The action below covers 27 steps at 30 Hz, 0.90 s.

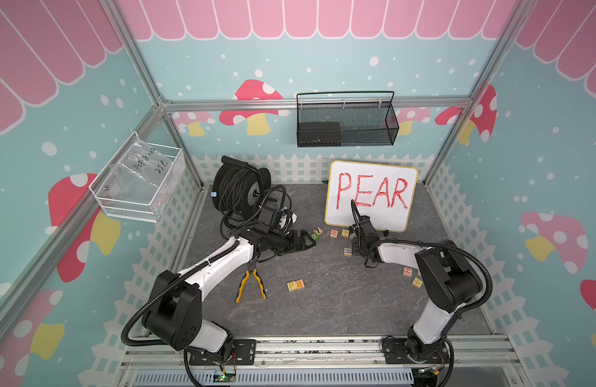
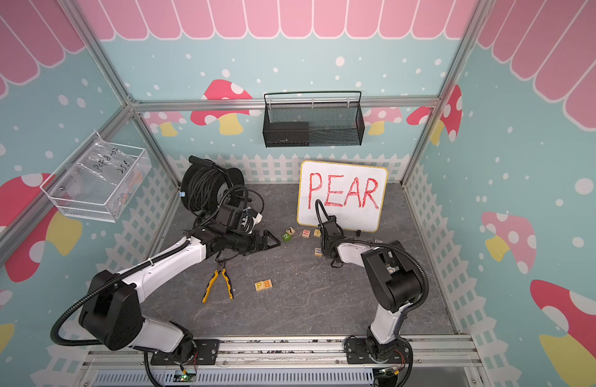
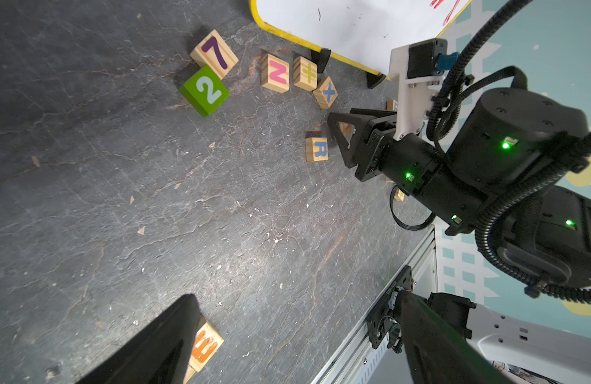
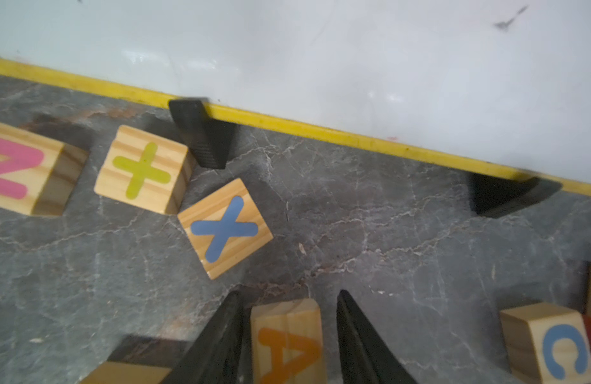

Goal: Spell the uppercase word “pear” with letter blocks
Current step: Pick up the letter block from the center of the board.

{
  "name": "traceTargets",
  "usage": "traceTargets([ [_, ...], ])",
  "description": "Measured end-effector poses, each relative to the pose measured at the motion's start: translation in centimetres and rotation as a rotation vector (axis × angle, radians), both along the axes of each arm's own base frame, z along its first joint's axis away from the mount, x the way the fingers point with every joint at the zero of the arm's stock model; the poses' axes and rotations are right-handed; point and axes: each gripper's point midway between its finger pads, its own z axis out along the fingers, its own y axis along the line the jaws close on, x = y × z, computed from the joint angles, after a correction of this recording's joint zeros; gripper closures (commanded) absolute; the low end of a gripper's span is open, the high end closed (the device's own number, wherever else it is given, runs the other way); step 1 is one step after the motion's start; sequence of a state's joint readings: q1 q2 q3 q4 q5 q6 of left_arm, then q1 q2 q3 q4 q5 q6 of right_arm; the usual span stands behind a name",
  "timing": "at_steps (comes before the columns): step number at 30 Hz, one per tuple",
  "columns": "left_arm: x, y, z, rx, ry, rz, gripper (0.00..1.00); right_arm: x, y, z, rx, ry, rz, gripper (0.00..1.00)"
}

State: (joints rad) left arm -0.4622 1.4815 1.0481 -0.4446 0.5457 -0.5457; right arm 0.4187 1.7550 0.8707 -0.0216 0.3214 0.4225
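The yellow P block (image 1: 292, 285) and orange-red E block (image 1: 300, 284) lie side by side on the grey floor in both top views. The blue R block (image 1: 347, 251) rests just left of my right gripper (image 4: 289, 294). That gripper is low in front of the whiteboard. Its jaws stand on either side of the orange A block (image 4: 287, 342) with a narrow gap showing on both sides. In the top views the A block is hidden under that gripper. My left gripper (image 1: 308, 241) hovers open and holds nothing, near the green 2 block (image 1: 315, 236).
A whiteboard (image 1: 372, 194) with red PEAR leans at the back. Loose blocks 7 (image 3: 214, 53), N (image 3: 275, 73), + (image 4: 142, 171), X (image 4: 225, 227) and C (image 4: 553, 345) lie in front of it. Yellow pliers (image 1: 251, 284) and a cable reel (image 1: 237, 191) are on the left.
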Motion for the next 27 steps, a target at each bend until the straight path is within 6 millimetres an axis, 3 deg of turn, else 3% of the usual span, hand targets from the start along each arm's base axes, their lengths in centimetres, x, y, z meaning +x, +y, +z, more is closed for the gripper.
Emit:
traceTargets([
  [7, 0.1, 0.3, -0.2, 0.019, 0.0, 0.009, 0.04, -0.2, 0.0, 0.0, 0.01, -0.011, 0.002, 0.69],
  [13, 0.1, 0.6, -0.4, 0.035, -0.001, 0.017, 0.04, -1.7, -0.5, 0.3, 0.011, 0.007, 0.007, 0.7],
  [16, 0.2, 0.7, -0.4, 0.043, -0.003, 0.02, 0.04, -2.1, -0.5, 2.1, 0.026, -0.014, 0.02, 0.7],
  [19, 0.2, 0.8, -0.4, 0.051, -0.007, 0.023, 0.04, -2.1, 0.2, 5.2, 0.069, -0.075, 0.062, 0.71],
  [23, 0.3, 1.0, -0.3, 0.058, -0.016, 0.028, 0.04, -2.8, 2.4, 8.6, 0.099, -0.145, 0.161, 0.71],
  [27, 0.4, 1.2, 0.1, 0.066, -0.039, 0.035, 0.04, -5.7, 7.5, 8.6, 0.068, -0.128, 0.361, 0.7],
])
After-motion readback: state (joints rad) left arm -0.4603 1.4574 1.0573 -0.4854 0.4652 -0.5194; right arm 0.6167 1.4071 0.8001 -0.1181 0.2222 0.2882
